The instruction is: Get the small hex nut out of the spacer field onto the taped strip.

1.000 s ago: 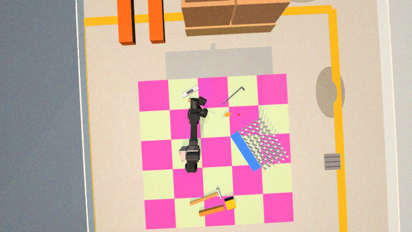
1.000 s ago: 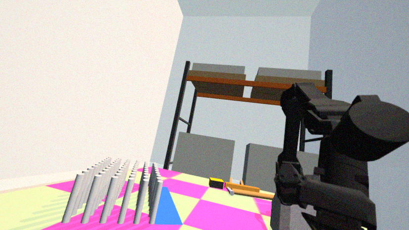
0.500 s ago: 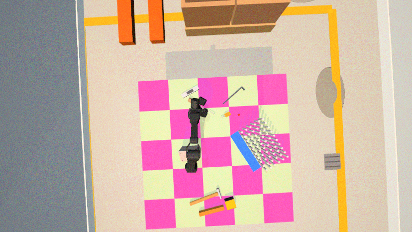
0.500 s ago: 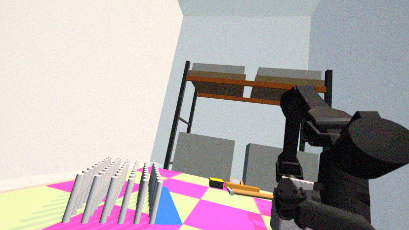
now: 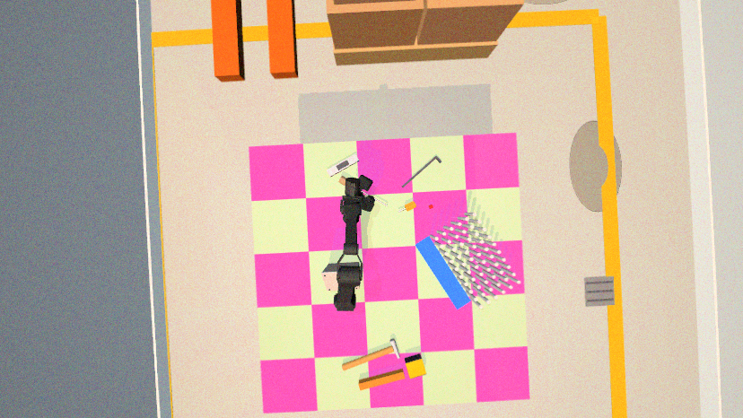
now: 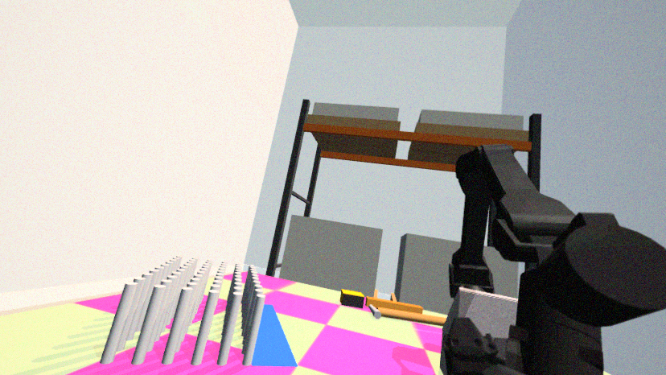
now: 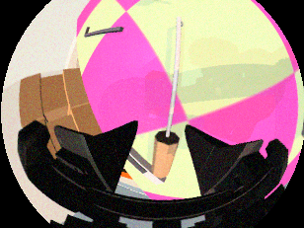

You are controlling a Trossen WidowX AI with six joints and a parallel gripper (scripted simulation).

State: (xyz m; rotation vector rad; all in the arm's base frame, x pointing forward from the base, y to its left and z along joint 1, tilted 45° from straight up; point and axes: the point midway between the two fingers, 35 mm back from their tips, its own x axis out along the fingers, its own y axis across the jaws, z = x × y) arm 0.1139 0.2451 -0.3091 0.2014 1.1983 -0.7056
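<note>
Above the checkered mat, top view: my black parallel-jaw gripper (image 5: 368,192) (image 7: 161,125) hangs over the slim rod tool with a wooden handle (image 5: 378,199) (image 7: 166,156), near a white-and-gray block (image 5: 343,164).
Spacers, top view: the thin metal spacers (image 5: 488,259) (image 6: 178,321) stand in a dense field, the flat blue taped strip (image 5: 442,272) (image 6: 272,337) lying along their front edge.
Nut, top view: the hex nut is not to be made out among the spacers; I cannot tell its exact place, though the strip shows no nut on it.
Other tool, top view: a dark gray rod with a bent end (image 5: 420,171) (image 7: 104,32) lies apart from me, outside the field.
Spacers, exterior view: the rods stand upright in rows, well apart from my black arm (image 6: 475,219).
Fingers, wrist view: parted and grasping nothing, they flank the wooden handle, its pale shaft pointing away from me.
Step, wrist view: I judge this to be the tool pickup, with hooking the nut not yet begun.
Next, wrist view: the move calls for centering on the handle, lowering if clearance allows, closing squarely, then lifting high enough to spare every spacer.
</note>
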